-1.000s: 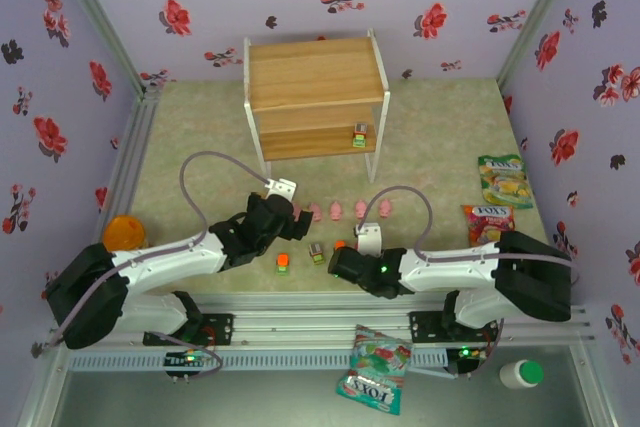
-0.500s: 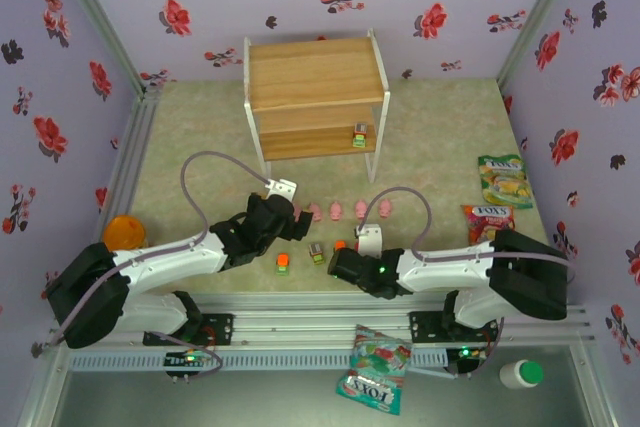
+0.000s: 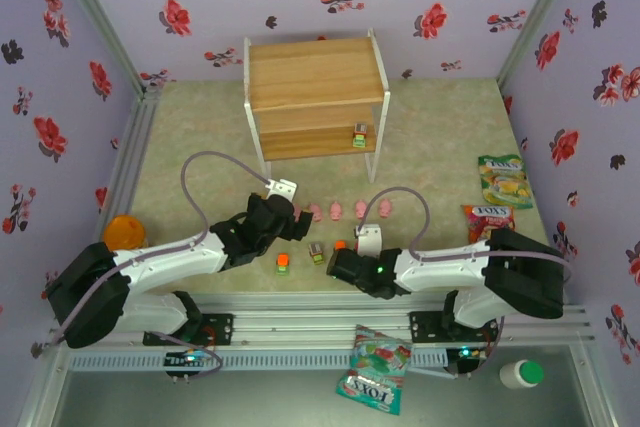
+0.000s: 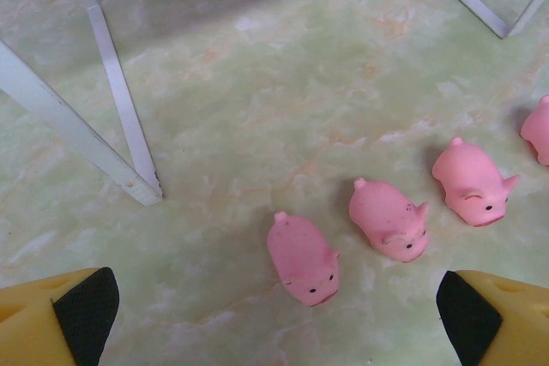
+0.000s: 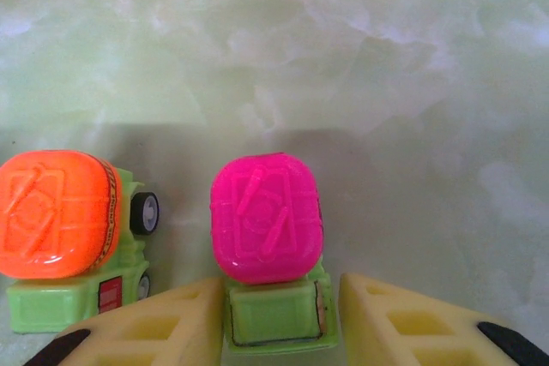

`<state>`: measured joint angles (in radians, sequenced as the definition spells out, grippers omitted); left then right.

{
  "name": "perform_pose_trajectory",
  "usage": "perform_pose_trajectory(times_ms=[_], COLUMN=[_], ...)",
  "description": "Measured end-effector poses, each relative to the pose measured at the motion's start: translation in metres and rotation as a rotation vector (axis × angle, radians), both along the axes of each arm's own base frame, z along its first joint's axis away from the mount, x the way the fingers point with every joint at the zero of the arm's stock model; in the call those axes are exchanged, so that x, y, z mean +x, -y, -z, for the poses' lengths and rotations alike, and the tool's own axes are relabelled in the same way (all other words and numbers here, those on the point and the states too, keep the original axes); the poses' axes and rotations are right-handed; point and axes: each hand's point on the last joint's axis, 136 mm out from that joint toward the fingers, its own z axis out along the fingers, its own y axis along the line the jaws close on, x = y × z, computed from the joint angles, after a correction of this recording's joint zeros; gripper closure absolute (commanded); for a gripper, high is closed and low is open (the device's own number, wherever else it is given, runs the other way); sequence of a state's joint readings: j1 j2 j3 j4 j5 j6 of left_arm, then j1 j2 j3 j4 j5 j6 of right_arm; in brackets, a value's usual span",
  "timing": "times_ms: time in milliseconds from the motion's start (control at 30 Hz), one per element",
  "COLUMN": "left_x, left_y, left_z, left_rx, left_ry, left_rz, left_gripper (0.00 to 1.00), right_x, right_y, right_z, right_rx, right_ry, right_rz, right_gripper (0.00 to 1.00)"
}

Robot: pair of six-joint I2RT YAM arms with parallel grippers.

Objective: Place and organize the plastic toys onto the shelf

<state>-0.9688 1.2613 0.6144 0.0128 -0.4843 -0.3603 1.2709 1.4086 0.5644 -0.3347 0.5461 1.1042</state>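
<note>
The pink-topped truck (image 5: 266,220) stands on the table (image 5: 412,92) just beside an orange-topped truck (image 5: 60,212). Its flat-sided green base sits between the right tool's (image 5: 279,302) fingers, likely for a square grip; whether they clamp it I cannot tell. The left tool (image 4: 274,310) hangs wide open over the pigs (image 4: 302,259), seemingly lined up for one. The shelf (image 3: 315,72) stands well apart.

Red snack bag (image 3: 488,221), right side of the table: brand "FOX'S" in pale lettering across its upper part. Yellow-green snack bag (image 3: 503,179), just beyond it: same "FOX'S" mark near the far edge. Green-and-pink snack bag (image 3: 374,367), at the near rail: "FOX'S" again, lettering tilted. Orange-topped toy truck (image 5: 58,212): small red side sticker, print too small to read.
</note>
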Motion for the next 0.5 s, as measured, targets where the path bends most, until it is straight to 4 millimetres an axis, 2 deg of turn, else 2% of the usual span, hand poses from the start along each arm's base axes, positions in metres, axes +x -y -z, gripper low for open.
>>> perform_pose_trajectory(times_ms=[500], left_x=[0.0001], left_y=[0.0001], left_z=[0.0023], left_rx=[0.006], left_ry=[-0.004], left_rz=[0.000], left_gripper=[0.00], right_x=[0.0027], right_y=[-0.0026], right_z=[-0.0003], right_rx=[-0.014], right_ry=[0.008], right_rz=[0.004], right_gripper=[0.60])
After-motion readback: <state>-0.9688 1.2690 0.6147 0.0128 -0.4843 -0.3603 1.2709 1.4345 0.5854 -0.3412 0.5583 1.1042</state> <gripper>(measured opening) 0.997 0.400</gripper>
